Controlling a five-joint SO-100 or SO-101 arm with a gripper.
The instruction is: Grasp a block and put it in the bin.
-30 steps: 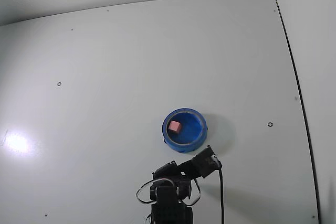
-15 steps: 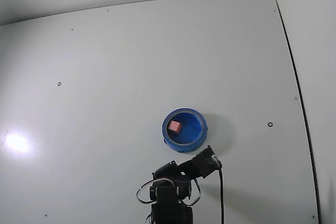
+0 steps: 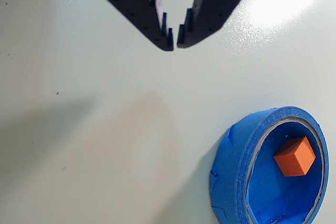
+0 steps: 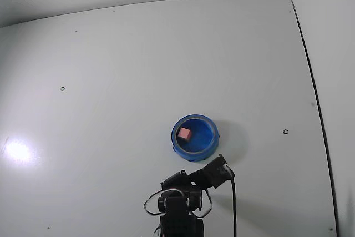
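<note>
Block (image 3: pixel 294 156) lies inside the bin (image 3: pixel 235 150), resting on its blue floor, tilted slightly, toward the far wall in the wrist view; the fixed view confirms it left of centre in the bowl. Placement judged complete. No step remains, the arm is already clear of the bin: recommend the arm stay away from the bin without sweeping the rim, since a light bowl on a smooth surface (image 3: pixel 94 129) would likely slide. Hand (image 3: pixel 175 38) is empty, tips nearly touching with a thin gap between them, hovering over bare surface apart from the bin. In the fixed view the arm (image 4: pixel 191 184) sits folded low near its base, just beside the bin
</note>
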